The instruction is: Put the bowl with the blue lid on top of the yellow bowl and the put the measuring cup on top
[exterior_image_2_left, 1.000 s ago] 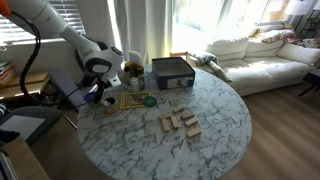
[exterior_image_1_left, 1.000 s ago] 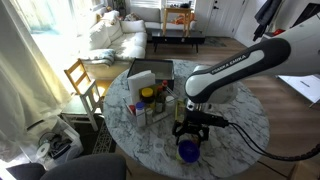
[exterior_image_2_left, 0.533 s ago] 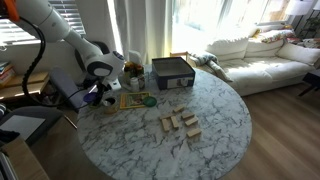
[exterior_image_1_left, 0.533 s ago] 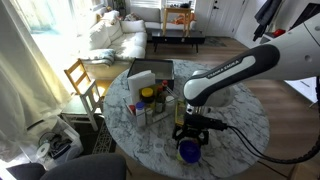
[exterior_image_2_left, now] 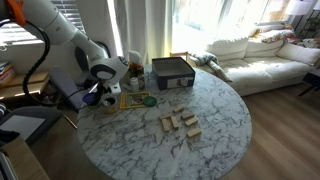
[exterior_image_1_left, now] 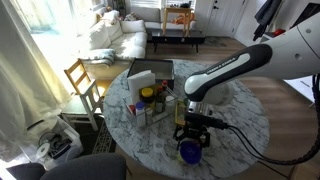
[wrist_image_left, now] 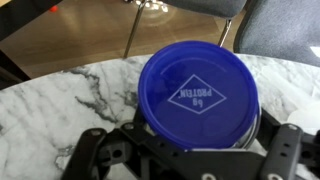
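Observation:
The bowl with the blue lid (wrist_image_left: 198, 92) fills the wrist view; its lid carries a white diamond label. It stands on the marble table near the edge, also in both exterior views (exterior_image_1_left: 188, 151) (exterior_image_2_left: 108, 99). My gripper (exterior_image_1_left: 190, 138) is right over it, with its black links spread wide on both sides of the bowl and the fingertips hidden under the lid. A small pale round bowl (exterior_image_2_left: 150, 100), probably the yellow bowl, lies by a flat yellow-green board (exterior_image_2_left: 131, 100). I cannot make out the measuring cup for sure.
A dark box (exterior_image_2_left: 172, 73) and jars, one yellow-capped (exterior_image_1_left: 147, 95), stand on the round marble table (exterior_image_2_left: 215, 125). Several wooden blocks (exterior_image_2_left: 178, 123) lie mid-table. A wooden chair (exterior_image_1_left: 82, 80) and a grey chair (wrist_image_left: 275, 25) stand close by the table.
The arm has shifted slightly over the blue-lidded bowl; the bowl has not moved.

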### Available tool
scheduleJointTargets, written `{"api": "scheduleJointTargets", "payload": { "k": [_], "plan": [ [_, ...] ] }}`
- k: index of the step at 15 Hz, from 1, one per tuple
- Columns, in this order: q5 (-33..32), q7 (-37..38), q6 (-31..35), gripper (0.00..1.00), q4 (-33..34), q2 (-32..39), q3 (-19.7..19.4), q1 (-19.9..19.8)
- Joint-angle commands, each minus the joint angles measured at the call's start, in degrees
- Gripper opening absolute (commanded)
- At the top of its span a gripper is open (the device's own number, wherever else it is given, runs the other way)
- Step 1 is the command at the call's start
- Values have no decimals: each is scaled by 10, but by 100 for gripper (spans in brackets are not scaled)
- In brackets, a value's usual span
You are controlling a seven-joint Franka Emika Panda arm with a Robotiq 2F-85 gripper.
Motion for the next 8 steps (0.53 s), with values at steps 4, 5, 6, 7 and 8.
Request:
{"api": "scheduleJointTargets", "payload": {
  "k": [4, 5, 6, 7, 8],
  "plan": [
    [49, -16, -31, 70, 10, 19, -1, -13],
    [53, -16, -32, 69, 10, 19, -1, -13],
    [57, -15, -33, 69, 9, 19, -2, -13],
    [61, -14, -34, 69, 9, 19, -3, -13],
    [63, -12, -36, 69, 9, 15, -4, -13]
  ]
}}
